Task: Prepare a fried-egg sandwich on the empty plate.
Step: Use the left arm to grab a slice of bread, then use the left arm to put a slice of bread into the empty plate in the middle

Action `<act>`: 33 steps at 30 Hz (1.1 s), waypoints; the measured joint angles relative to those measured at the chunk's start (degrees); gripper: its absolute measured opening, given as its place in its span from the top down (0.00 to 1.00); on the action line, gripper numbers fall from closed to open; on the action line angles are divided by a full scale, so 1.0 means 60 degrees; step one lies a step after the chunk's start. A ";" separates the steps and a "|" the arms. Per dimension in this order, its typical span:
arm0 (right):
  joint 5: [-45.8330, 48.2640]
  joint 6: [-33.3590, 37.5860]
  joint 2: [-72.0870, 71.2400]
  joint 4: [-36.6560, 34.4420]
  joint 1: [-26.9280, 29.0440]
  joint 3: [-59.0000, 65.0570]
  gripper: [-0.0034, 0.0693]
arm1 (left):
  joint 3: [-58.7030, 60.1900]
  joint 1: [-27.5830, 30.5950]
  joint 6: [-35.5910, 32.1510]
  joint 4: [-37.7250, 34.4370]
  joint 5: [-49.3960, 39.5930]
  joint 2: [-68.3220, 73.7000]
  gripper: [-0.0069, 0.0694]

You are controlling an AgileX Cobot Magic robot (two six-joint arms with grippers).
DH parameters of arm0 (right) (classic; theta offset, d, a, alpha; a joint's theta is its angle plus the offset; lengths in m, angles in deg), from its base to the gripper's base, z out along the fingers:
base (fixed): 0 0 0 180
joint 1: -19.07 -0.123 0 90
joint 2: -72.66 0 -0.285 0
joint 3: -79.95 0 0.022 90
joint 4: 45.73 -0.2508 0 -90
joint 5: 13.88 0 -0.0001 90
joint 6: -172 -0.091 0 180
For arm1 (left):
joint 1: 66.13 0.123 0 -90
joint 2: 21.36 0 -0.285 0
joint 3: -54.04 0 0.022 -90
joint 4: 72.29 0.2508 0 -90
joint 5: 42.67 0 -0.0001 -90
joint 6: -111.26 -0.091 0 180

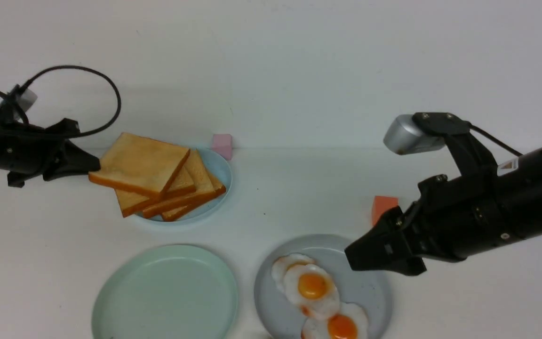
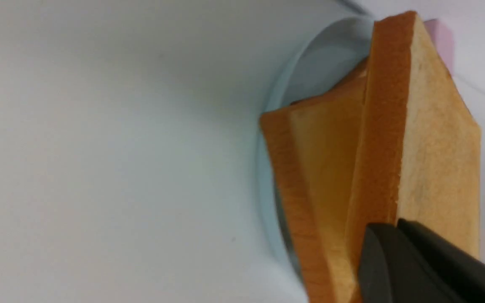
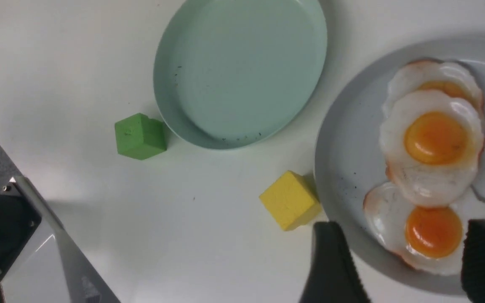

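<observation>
Mint-green empty plate (image 1: 165, 292) lies beside fried eggs (image 1: 313, 287); right hand (image 1: 352, 257) hovers over them, spread apart; left hand (image 1: 93, 165) clamps top toast slice (image 1: 139, 162).

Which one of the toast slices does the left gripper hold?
The top toast slice, pinched at its corner by the left gripper and tilted up; the other slices rest below on the light blue plate.

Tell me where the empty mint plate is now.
Front view: the empty plate sits low and left of centre, close beside the grey speckled plate on its right, with the light blue plate behind it, farther from the camera.
</observation>
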 joint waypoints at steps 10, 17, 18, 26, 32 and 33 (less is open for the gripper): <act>0.0004 0.0000 0.0000 0.0000 0.0000 0.0000 0.37 | 0.1349 0.0007 -0.1179 -0.1047 -0.1022 -0.1268 0.92; -0.0377 0.0000 0.0238 0.0071 0.0000 -0.0120 0.37 | 0.5122 -0.0192 -0.2107 -0.1616 -0.0027 -0.3957 0.92; -0.0377 0.0000 0.0390 0.0111 0.0000 -0.0219 0.37 | 0.5662 -0.0279 -0.2169 -0.1684 0.0215 -0.4317 0.92; -0.0337 0.0000 0.2030 0.0175 0.0000 -0.0956 0.37 | 0.8364 -0.0707 -0.2203 -0.1802 0.1839 -0.5371 0.92; -0.0426 0.0007 0.3384 0.0211 0.0000 -0.1002 0.37 | 0.8769 -0.0707 -0.2203 -0.1953 0.2415 -0.5371 0.92; -0.0521 0.0007 0.3634 0.0211 0.0000 -0.1015 0.37 | 0.8769 -0.0707 -0.2203 -0.2014 0.2415 -0.5371 0.92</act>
